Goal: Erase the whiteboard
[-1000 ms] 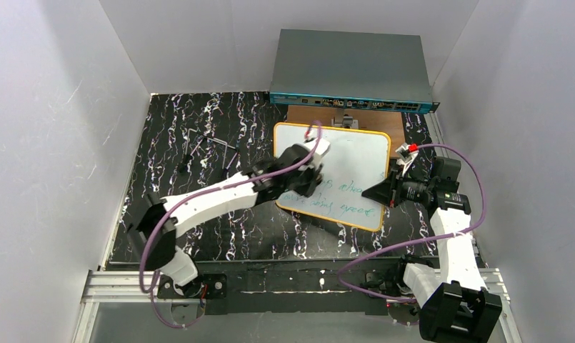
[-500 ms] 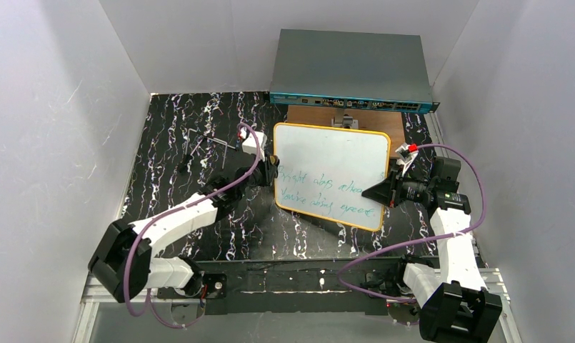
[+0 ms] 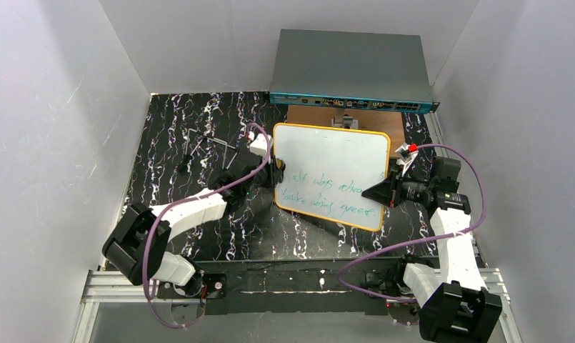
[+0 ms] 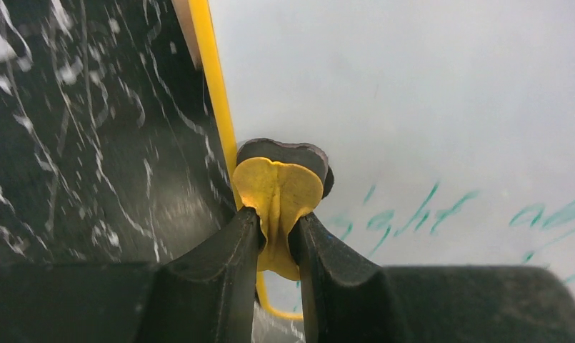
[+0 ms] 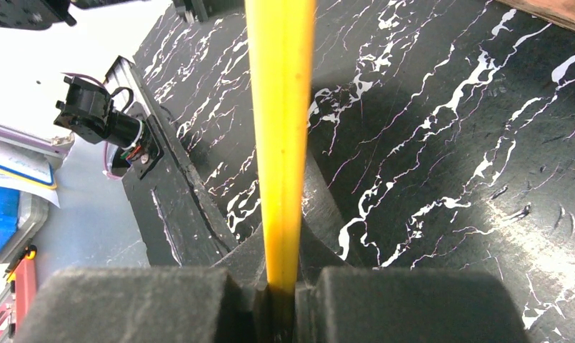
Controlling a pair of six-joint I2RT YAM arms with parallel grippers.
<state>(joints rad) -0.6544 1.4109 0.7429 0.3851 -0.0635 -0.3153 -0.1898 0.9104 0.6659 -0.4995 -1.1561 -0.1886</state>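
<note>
The whiteboard (image 3: 334, 153), white with a thin orange-yellow rim, is held tilted above the black marbled table. Its upper part is blank and two lines of green writing (image 3: 331, 193) cross its lower part. My left gripper (image 3: 276, 174) is shut on a small yellow eraser (image 4: 278, 186) with a dark pad. The eraser sits at the board's left rim, next to the start of the writing (image 4: 406, 218). My right gripper (image 3: 381, 191) is shut on the board's right rim (image 5: 281, 107), seen edge-on between its fingers.
A grey network switch (image 3: 352, 68) stands at the back, with a brown wooden board (image 3: 384, 121) in front of it under the whiteboard's far edge. Thin metal tools (image 3: 206, 146) lie on the table's left. White walls close in three sides.
My left gripper with the eraser has swept left from over the board's left half to its left rim. The right gripper and the board have stayed put.
</note>
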